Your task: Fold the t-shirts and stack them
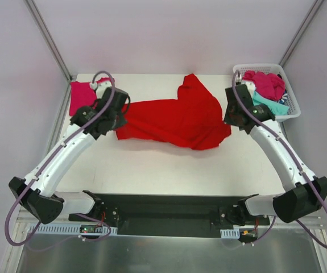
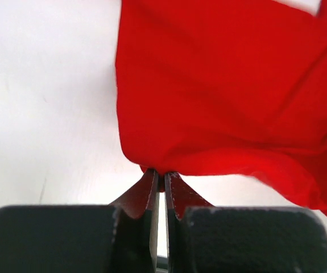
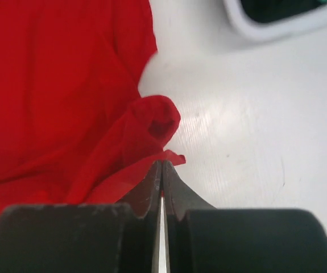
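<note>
Reaching from their mounts at the near edge of the white bench (image 1: 169, 170), two arms angle outward and then in toward a large red t-shirt (image 1: 174, 116) held up over the middle of the bench. The left tool (image 2: 160, 173) has its jaws pressed almost together, pinching the shirt's left edge, with the cloth fanning out ahead of it in loose folds. The right tool (image 3: 161, 164) is closed in the same way on a bunched, rolled-over fold at the shirt's right edge, with bare bench beside it. Between the two grips the cloth hangs wrinkled rather than flat, and one part rises to a peak toward the far edge.

Farther back, a folded pink t-shirt (image 1: 81, 96) lies at the far left corner, just behind the left arm's wrist. At the far right corner stands a white lattice basket (image 1: 293, 111), partly overhanging the bench's right edge. It holds a crumpled magenta t-shirt (image 1: 265, 82) with a teal t-shirt (image 1: 271, 105) below it.
</note>
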Action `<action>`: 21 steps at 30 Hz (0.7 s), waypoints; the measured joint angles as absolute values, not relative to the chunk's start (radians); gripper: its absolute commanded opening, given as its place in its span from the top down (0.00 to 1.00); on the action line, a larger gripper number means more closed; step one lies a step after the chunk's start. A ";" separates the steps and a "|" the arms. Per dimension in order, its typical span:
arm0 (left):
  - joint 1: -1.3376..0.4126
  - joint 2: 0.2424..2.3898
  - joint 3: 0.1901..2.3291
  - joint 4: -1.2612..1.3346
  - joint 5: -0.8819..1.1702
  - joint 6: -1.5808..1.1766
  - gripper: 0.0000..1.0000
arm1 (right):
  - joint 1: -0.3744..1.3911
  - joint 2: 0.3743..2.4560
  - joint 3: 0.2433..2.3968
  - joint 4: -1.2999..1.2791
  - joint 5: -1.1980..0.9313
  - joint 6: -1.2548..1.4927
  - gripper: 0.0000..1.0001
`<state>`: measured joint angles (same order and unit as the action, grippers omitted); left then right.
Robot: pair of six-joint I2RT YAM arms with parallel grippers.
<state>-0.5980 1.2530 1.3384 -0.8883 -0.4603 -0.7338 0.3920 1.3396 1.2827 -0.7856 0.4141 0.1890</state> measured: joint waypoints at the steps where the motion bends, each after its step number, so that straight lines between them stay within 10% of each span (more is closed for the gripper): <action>1: -0.572 1.261 1.394 -0.897 -0.467 -0.708 1.00 | 0.390 1.333 1.341 -0.797 0.433 0.173 0.99; 21: -0.332 1.323 1.863 -1.025 -0.365 -0.531 1.00 | 0.142 1.289 1.824 -0.931 0.467 0.056 0.99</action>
<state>-0.3317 1.3231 1.8629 -1.0248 -0.3649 -0.5312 0.1421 1.2888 1.8236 -0.9314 0.4675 0.0555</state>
